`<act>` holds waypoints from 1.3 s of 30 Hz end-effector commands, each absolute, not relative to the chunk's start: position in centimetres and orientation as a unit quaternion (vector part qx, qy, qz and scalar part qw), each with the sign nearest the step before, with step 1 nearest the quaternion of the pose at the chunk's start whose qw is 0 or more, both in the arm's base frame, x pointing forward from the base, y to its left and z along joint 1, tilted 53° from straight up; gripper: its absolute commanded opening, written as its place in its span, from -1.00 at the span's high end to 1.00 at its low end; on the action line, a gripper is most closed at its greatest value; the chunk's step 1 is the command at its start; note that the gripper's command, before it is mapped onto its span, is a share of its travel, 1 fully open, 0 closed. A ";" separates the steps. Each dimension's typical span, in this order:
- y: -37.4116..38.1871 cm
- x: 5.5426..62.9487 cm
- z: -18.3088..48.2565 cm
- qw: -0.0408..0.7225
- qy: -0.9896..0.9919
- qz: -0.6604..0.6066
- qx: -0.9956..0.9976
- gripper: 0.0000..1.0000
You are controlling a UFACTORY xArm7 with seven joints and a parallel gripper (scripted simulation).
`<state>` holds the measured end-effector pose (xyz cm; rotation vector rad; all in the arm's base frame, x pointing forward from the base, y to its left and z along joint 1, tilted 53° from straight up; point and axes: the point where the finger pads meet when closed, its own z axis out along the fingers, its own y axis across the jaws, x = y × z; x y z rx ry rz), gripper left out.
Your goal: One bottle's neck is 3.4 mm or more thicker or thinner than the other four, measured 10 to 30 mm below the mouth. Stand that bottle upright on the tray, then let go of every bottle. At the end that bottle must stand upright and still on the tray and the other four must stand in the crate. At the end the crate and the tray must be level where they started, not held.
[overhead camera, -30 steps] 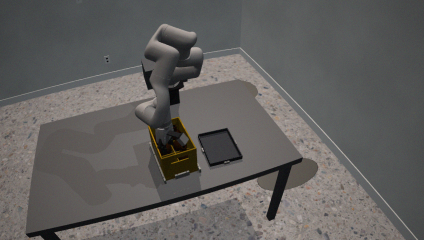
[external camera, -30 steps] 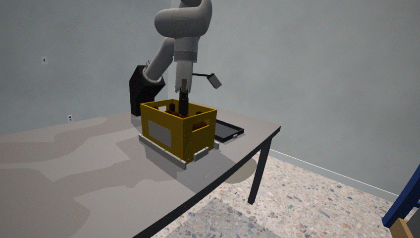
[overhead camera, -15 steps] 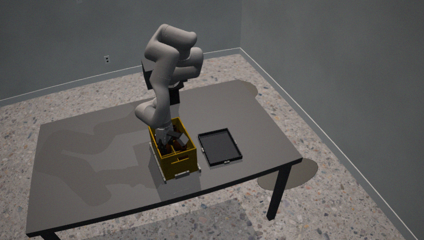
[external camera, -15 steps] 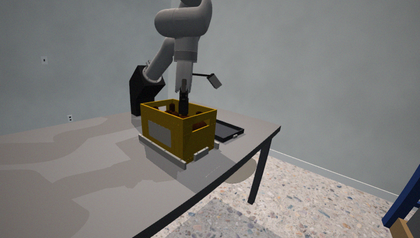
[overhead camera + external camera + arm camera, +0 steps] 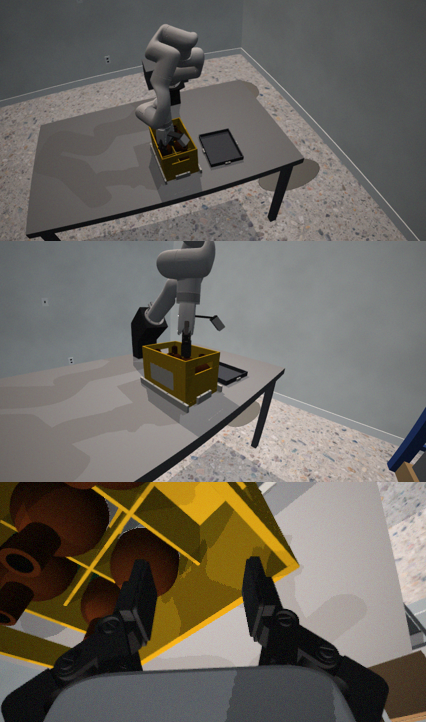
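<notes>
The yellow crate [image 5: 174, 150] stands on the table with several brown bottles in its cells; it also shows in the exterior view [image 5: 181, 372]. My gripper [image 5: 186, 352] reaches down into the crate from above, near its left side [image 5: 164, 146]. In the wrist view the gripper [image 5: 199, 589] is open, and the crate's yellow wall shows between the fingers. A brown bottle [image 5: 145, 554] stands just behind the left finger, and I cannot tell if they touch. More bottles [image 5: 57, 512] fill the cells at the upper left, one showing its open mouth [image 5: 20, 562]. The black tray [image 5: 220, 146] is empty.
The crate sits on a grey base plate with end stops [image 5: 179, 402]. The tray lies right of the crate, a short gap apart [image 5: 231, 373]. A black arm base [image 5: 143, 330] stands behind the crate. The table's front edge is near the crate.
</notes>
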<state>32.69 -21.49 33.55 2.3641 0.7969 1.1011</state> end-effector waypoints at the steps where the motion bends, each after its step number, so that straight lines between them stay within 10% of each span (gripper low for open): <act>1: -21.6 32.7 33.7 0.207 0.285 0.396 0.848 -0.30; 39: -21.9 34.5 32.2 0.207 0.285 0.396 0.848 -0.30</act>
